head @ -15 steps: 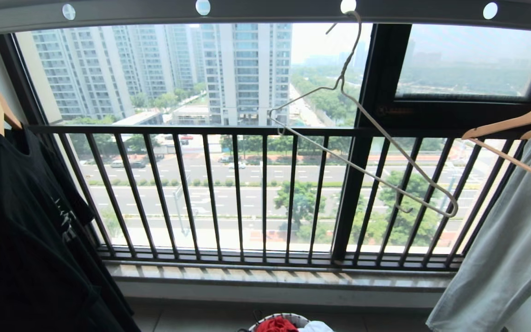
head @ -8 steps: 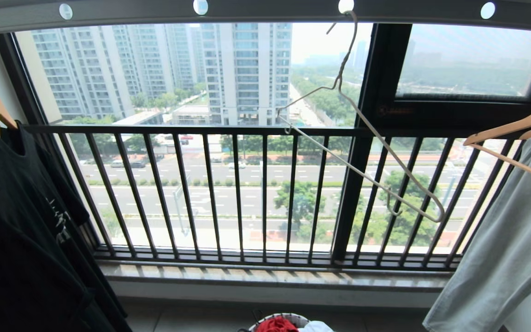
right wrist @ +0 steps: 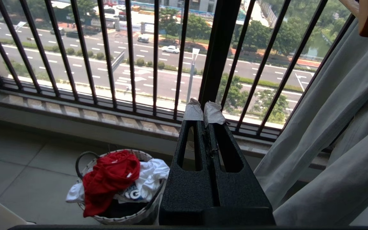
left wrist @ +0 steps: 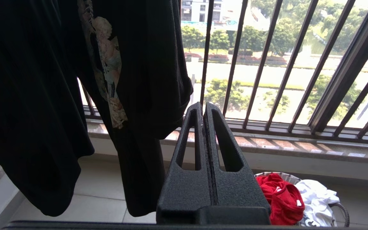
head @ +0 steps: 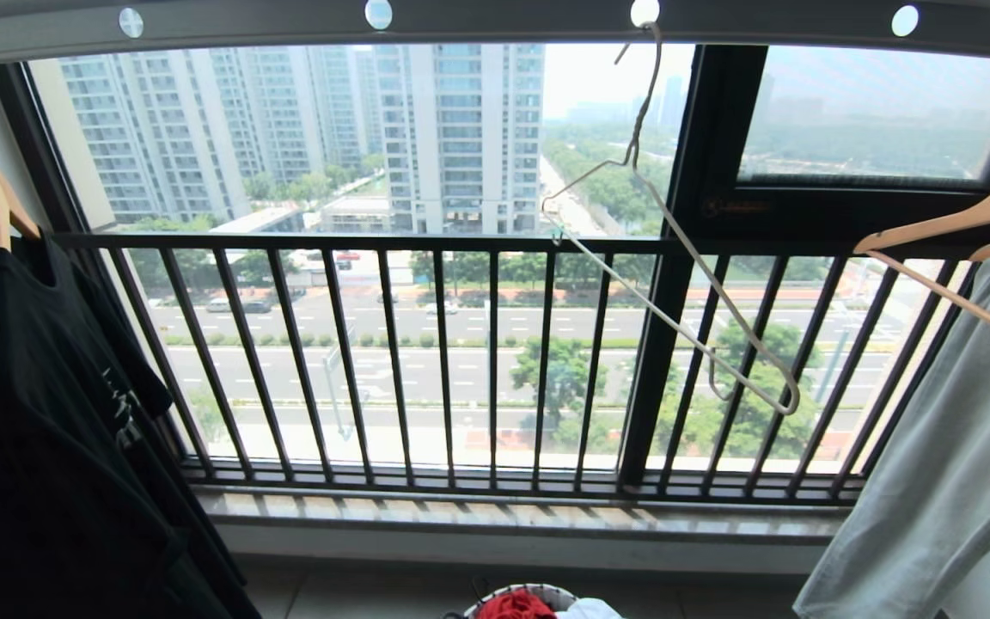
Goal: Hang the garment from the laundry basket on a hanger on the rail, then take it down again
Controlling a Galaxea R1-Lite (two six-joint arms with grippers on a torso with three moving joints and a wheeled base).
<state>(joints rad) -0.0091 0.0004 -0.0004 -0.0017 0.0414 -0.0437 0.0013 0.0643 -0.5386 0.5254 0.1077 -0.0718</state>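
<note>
The garment (right wrist: 110, 179) is lying bunched in the laundry basket (right wrist: 117, 218) at the lower left of the right wrist view, draped over white laundry. The hanger (head: 671, 249) is hanging bare and tilted from the rail (head: 504, 19) in the upper centre of the head view. The left gripper (left wrist: 203, 108) and right gripper (right wrist: 204, 110) are both showing fingers pressed together, holding nothing. Judgement: with garment and hanger apart, one full hang-and-remove cycle is either complete or not yet begun.
</note>
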